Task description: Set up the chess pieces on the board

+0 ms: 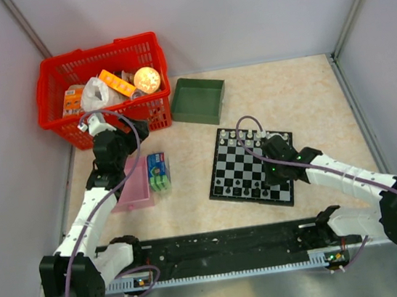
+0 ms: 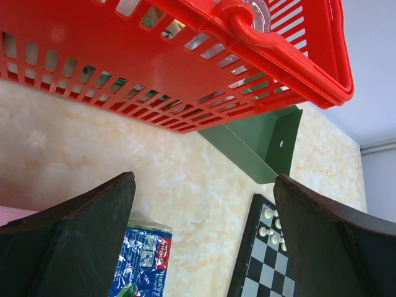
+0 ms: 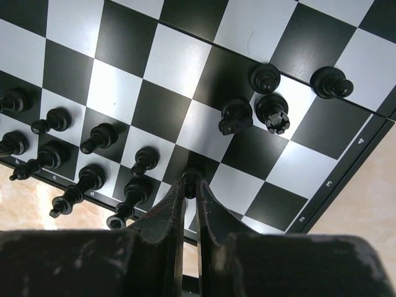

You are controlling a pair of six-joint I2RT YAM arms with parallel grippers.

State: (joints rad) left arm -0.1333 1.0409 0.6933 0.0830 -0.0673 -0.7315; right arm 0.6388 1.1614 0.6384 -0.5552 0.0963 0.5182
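Beige table [image 1: 309, 97] carries everything: a red basket [image 1: 98, 52] at the far left, the board [image 1: 234, 166] in the middle, a green tray [image 1: 194, 116] beyond it and a pink tray [image 1: 135, 193] to its left. Left gripper [image 2: 204, 185] hangs by the basket's wall with its jaws spread wide, nothing between them. Right gripper [image 3: 190, 182] is low over the board's right half, clenched tight, tips down on a dark square just beside the black ranks. A small dark knob seems to sit between the tips, but against that square I cannot tell whether a piece is pinched there.

White pieces [image 1: 244, 136] line the board's far edge. Black pieces [image 3: 99, 137] fill much of the near two ranks, while four strays [image 3: 272, 112] stand a few squares in, two of them touching or nearly so.

These figures look light, hard and smooth — likely to skid or topple at a nudge. They are best taken from above at the neck, under the head, with jaws opened only a little so neighbours are not knocked.
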